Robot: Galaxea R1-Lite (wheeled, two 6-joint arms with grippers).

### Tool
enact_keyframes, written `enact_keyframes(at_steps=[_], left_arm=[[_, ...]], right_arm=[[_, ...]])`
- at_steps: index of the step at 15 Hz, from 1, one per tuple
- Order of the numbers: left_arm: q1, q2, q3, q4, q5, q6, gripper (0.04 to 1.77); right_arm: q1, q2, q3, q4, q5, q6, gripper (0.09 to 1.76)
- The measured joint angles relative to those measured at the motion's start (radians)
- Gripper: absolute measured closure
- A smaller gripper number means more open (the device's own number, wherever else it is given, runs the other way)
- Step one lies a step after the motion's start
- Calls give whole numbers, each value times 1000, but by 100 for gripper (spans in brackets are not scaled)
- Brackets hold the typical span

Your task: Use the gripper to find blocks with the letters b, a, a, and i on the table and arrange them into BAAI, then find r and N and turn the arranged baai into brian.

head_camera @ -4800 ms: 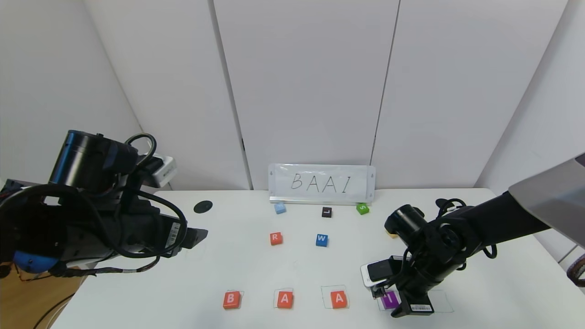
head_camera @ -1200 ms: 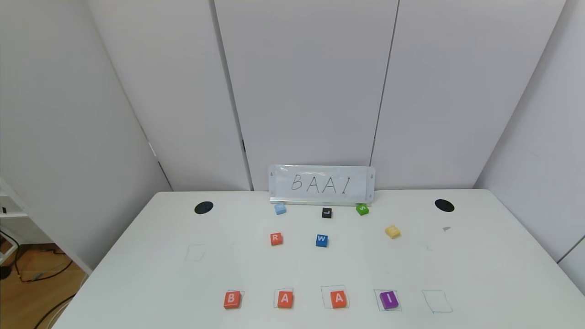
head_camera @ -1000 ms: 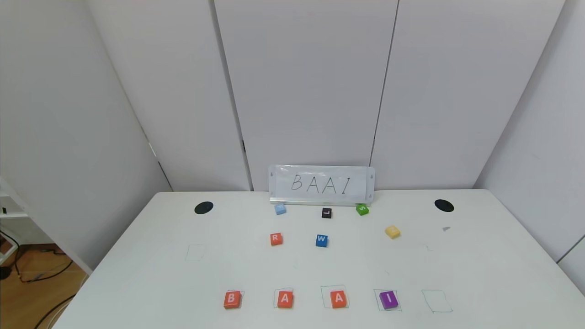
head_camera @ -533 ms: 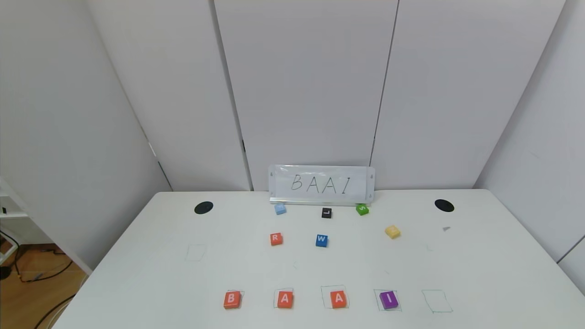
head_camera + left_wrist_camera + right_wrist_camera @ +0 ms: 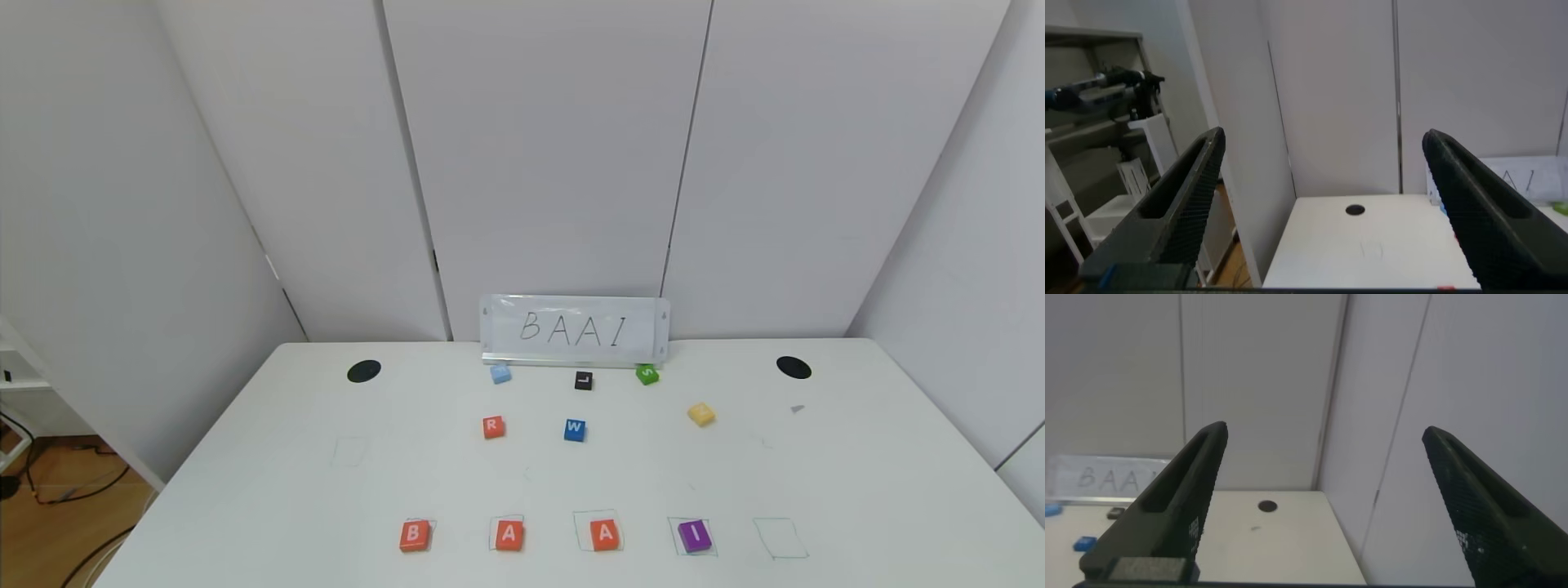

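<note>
On the white table point(image 5: 269, 498), the blocks stand in a front row inside drawn squares: orange-red B point(image 5: 414, 536), orange-red A point(image 5: 509, 535), orange-red A point(image 5: 605, 534) and purple I point(image 5: 695, 536). The orange-red R cube point(image 5: 492, 426) lies farther back, apart from the row. Neither arm shows in the head view. My left gripper point(image 5: 1323, 208) is open and empty, held off the table's left side. My right gripper point(image 5: 1323, 502) is open and empty, held off the table's right side.
A blue W cube point(image 5: 575, 429), a light blue cube point(image 5: 500, 373), a black L cube point(image 5: 583, 380), a green S cube point(image 5: 647, 374) and a yellow cube point(image 5: 701, 413) lie behind the row. A BAAI sign point(image 5: 575, 329) stands at the back. An empty drawn square point(image 5: 780, 538) sits right of I.
Since 4.8 s ago both arms have withdrawn out of the head view, and the right gripper has let go of the purple I in its square. Nothing on the table has moved in the last second.
</note>
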Motion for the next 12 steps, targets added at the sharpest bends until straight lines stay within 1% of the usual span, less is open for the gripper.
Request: enact_keyframes(at_steps=[1,2,4,5,6,8,9,10,11,12], left_arm=[[0,0,18,-60,2,-1,9],[0,-1,47,-123,3,-1,9],[0,-1,138,-233,6,-1,9],[0,-1,207,-301,7,-2,9],[0,-1,284,-375,7,-2,9],[0,-1,460,-534,-4,0,9],[0,-1,527,-587,-12,-3,9],[0,-1,595,-563,-25,-18,9],[0,-1,646,-470,-37,-37,9],[0,-1,669,-375,-61,-61,9]], right_arm=[[0,-36,40,-72,40,26,14],[1,-65,101,-167,61,40,14],[2,-95,241,-349,82,44,14],[2,-104,328,-428,92,44,14],[3,-109,408,-478,98,44,14],[2,-113,539,-539,104,51,14],[2,-114,576,-547,106,55,14],[2,-115,619,-535,109,58,14],[2,-115,667,-498,114,59,14],[2,-115,695,-418,115,59,14]])
